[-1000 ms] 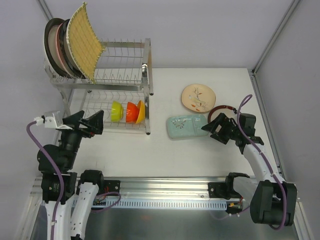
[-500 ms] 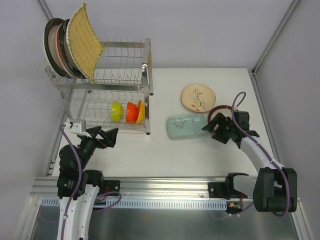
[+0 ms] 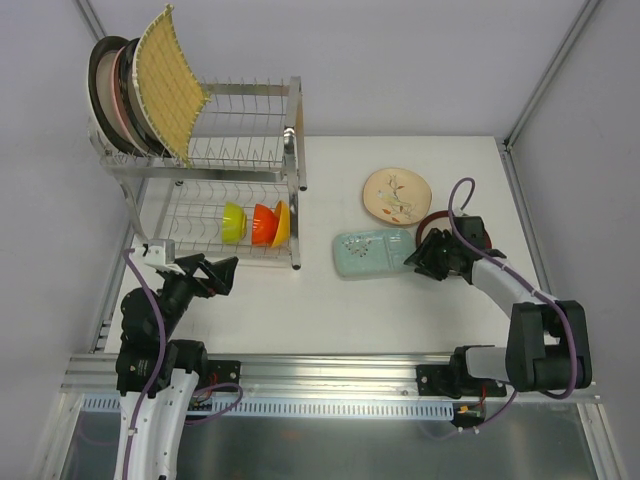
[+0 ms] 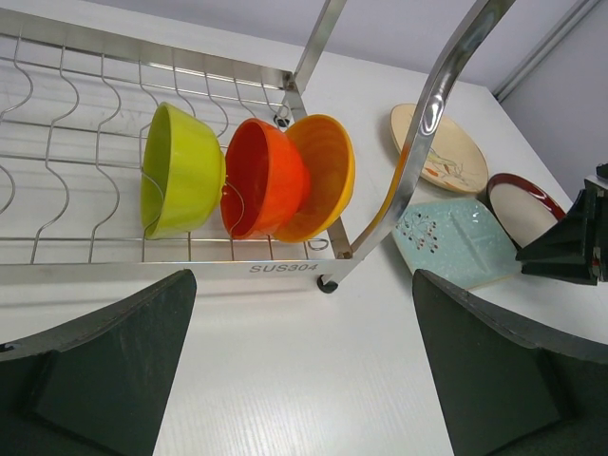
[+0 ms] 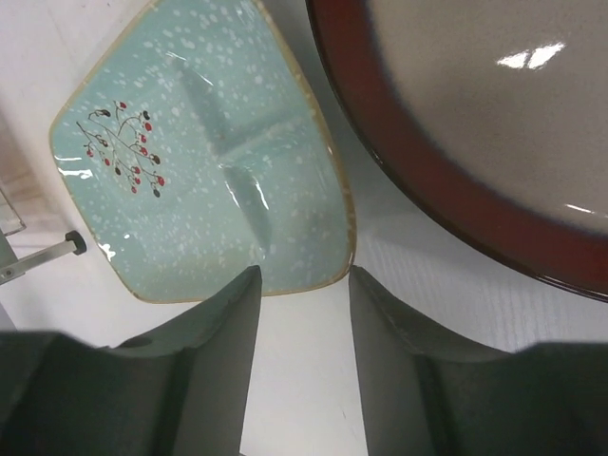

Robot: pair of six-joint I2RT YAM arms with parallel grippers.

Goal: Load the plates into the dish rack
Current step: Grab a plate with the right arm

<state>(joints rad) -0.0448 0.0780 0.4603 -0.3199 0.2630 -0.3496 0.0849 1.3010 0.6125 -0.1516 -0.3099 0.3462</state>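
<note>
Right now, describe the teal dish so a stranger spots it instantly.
Find the silver dish rack on the left; three dishes lie on the table to its right. The teal dish is closest to the rack and the only rectangular one; the beige floral plate and red-rimmed plate are round.

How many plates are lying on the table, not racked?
3: beige floral plate farthest back, teal dish in front of it, red-rimmed plate beside both, partly hidden by the right arm.

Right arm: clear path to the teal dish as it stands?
Probably yes. The right claw is closing at a corner of the teal dish, nothing between them; the red-rimmed plate lies beside it.
</note>
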